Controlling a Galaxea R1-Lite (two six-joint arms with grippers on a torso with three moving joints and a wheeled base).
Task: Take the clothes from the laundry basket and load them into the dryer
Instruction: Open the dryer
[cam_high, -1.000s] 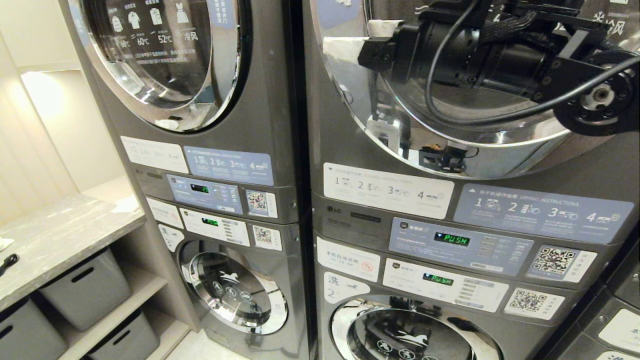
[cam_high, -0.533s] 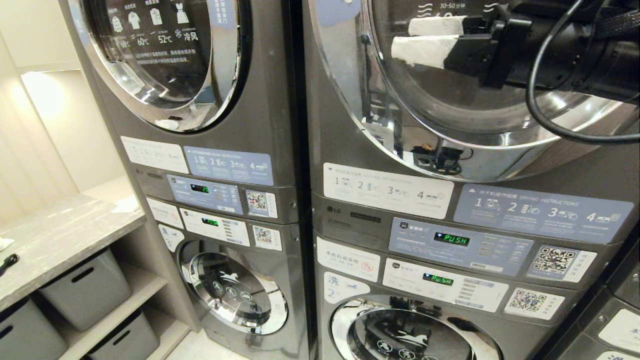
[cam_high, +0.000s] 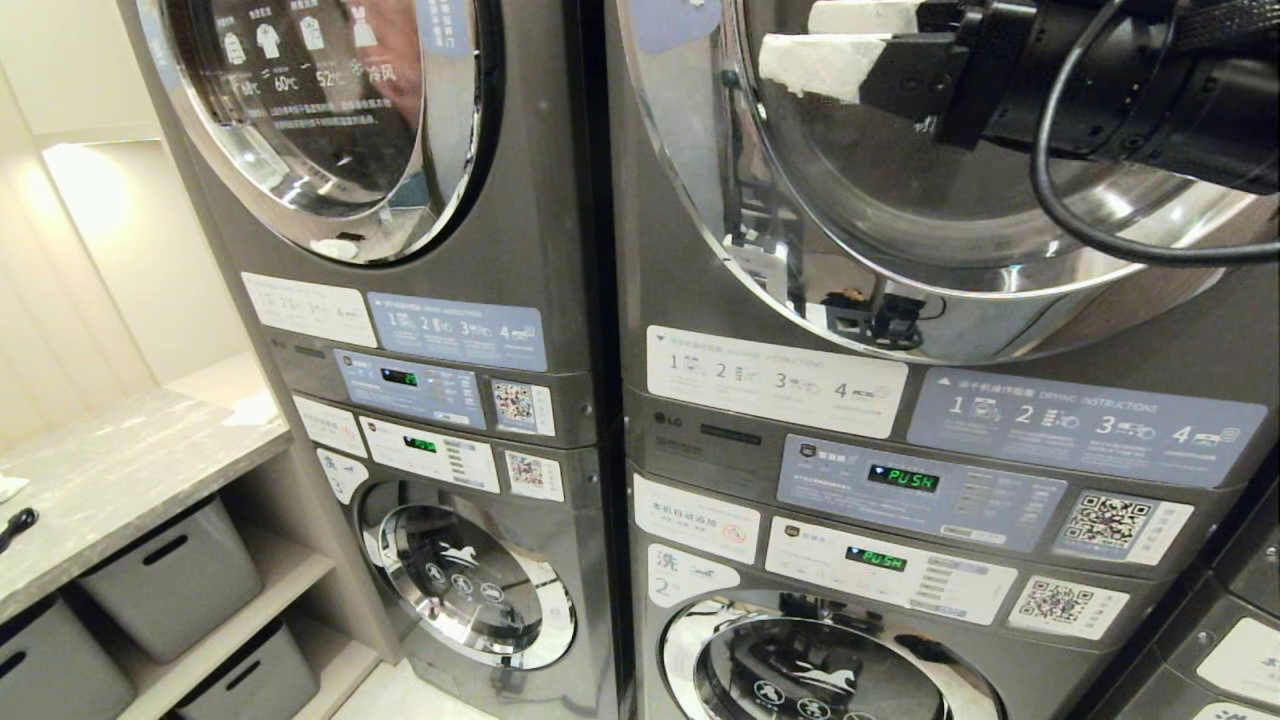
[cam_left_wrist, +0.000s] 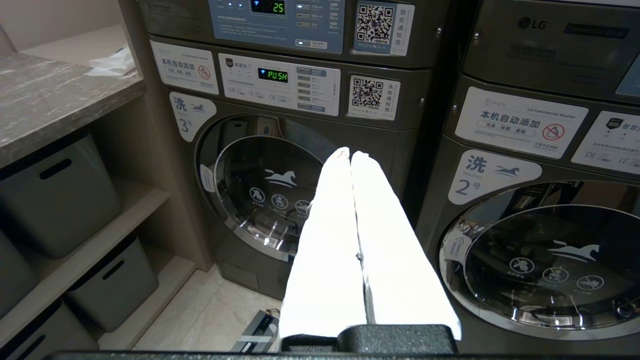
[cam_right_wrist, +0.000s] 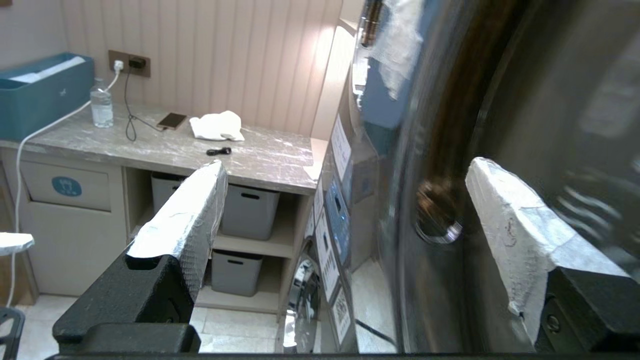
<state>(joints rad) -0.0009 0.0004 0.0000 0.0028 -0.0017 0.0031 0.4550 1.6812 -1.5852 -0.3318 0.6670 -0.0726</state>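
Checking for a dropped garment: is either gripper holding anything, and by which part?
Nothing is held: the right gripper is open at the dryer door, the left gripper shut and empty.

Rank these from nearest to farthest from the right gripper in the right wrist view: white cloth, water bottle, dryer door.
1. dryer door, right beside the right gripper
2. white cloth, on the counter
3. water bottle, farther along, by the wall

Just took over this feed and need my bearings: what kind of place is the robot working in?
Most likely a shared, self-service laundry room. Stacked LG machines stand side by side, each carrying numbered instruction stickers and QR code labels, and a stone-look counter with grey storage bins beneath runs along the left.
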